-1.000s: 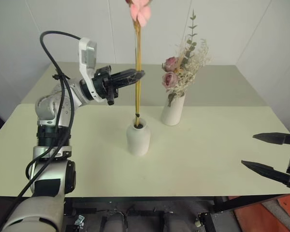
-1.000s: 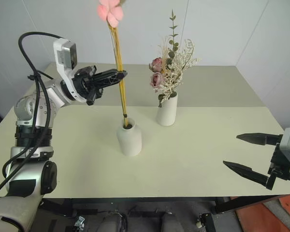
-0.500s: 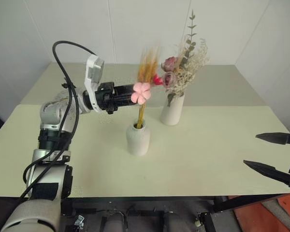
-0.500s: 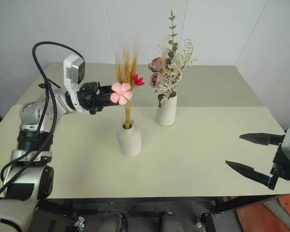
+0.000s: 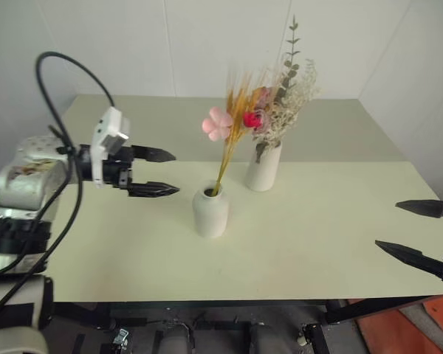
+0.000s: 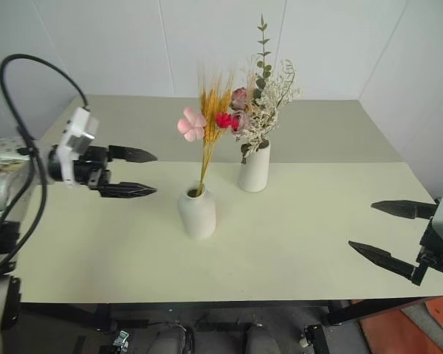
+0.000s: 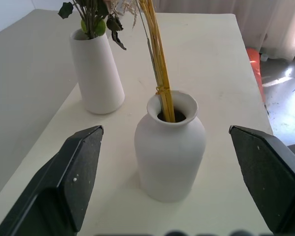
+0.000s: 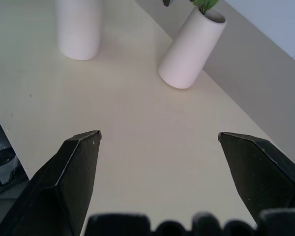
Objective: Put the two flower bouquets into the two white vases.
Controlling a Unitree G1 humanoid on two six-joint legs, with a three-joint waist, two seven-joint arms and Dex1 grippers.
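Note:
The short rounded white vase (image 5: 210, 212) stands mid-table with the slim bouquet (image 5: 229, 144) in it. Its yellow stalks lean right, and its red flower touches the fuller bouquet (image 5: 280, 103). That rose bunch stands in the taller white vase (image 5: 263, 167) just behind and to the right. My left gripper (image 5: 176, 173) hovers open and empty to the left of the short vase (image 7: 169, 152), pointing at it. Off the table's front right corner, my right gripper (image 5: 387, 224) hangs open and empty, well apart from both vases.
The pale table (image 5: 317, 243) has bare surface on all sides of the vases. White walls close it in behind and at the right. An orange object (image 5: 406, 328) lies on the floor below the front right corner.
My left gripper has let go of the slim bouquet, opened, and drawn back left and down. The bouquet has dropped into the short vase and tilted right. The right gripper has stayed put.

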